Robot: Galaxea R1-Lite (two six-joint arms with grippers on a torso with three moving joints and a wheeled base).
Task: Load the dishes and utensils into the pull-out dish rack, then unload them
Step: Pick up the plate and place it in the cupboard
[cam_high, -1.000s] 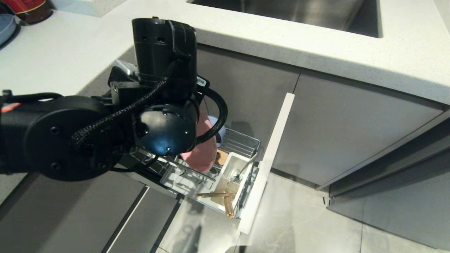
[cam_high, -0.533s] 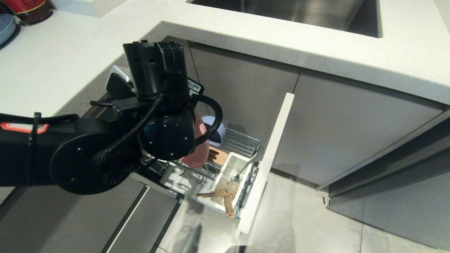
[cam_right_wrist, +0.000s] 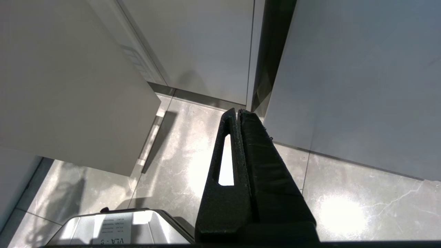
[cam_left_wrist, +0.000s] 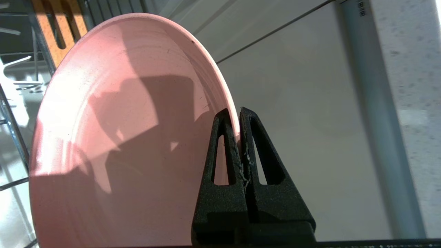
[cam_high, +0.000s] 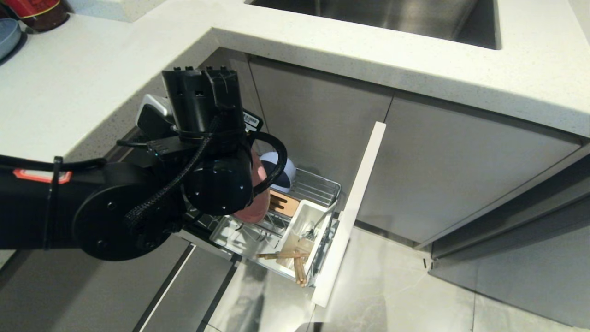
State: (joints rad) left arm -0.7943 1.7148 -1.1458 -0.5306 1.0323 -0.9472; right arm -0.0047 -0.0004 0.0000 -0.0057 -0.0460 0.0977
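The pink plate [cam_left_wrist: 120, 137] stands on edge, and my left gripper [cam_left_wrist: 237, 113] is shut on its rim. In the head view my left arm [cam_high: 203, 138] covers the gripper and most of the plate [cam_high: 256, 203], which sits low over the chrome pull-out dish rack [cam_high: 320, 186]. I cannot tell whether the plate rests on the wires. The light-blue bowl [cam_high: 280, 171] lies at the rack's back. Wooden chopsticks [cam_high: 289, 256] and a grey spoon [cam_high: 318, 226] are at the white cutlery box [cam_high: 305, 216], beside the white front panel [cam_high: 357, 198]. My right gripper [cam_right_wrist: 237, 112] is shut and empty above the floor.
A white countertop [cam_high: 92, 83] with a steel sink [cam_high: 392, 18] overhangs the grey cabinet fronts. A blue-grey plate [cam_high: 7, 37] and a red jar [cam_high: 39, 11] sit at the counter's far left. A slotted wooden piece [cam_high: 285, 205] stands in the rack. Glossy floor tiles [cam_high: 392, 286] lie below.
My left arm has come down and drawn back to the left, carrying the pink plate lower into the rack. More of the blue bowl now shows. The right arm is still.
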